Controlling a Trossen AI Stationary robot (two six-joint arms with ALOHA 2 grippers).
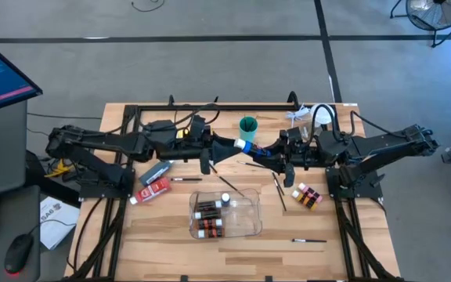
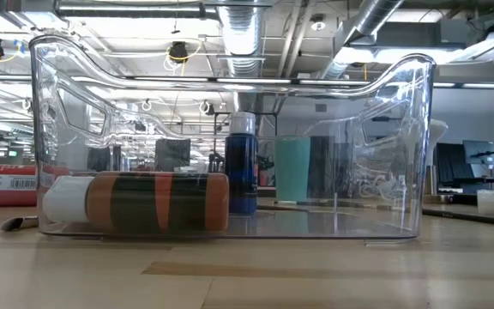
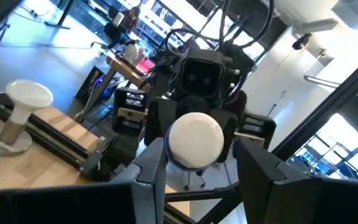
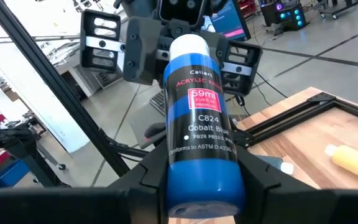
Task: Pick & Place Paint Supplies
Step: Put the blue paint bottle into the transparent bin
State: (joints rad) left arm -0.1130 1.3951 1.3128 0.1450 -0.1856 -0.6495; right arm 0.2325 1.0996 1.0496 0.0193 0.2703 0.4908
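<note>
Overhead, the wooden table [image 1: 163, 251] stands on a grey floor. Near its middle, the clear tray [image 1: 250, 222] holds small paint bottles [image 1: 208, 218]. Above the table, beside the teal cup [image 1: 247, 125], the right gripper [image 1: 266, 153] pinches the blue paint tube [image 4: 202, 134], with the left gripper still open at its cap.

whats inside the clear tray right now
Small brown paint bottles with white caps lie on their sides at one end of the clear tray. The low view shows one bottle hiding any behind it. A blue paint bottle also stands upright in the tray.
</note>
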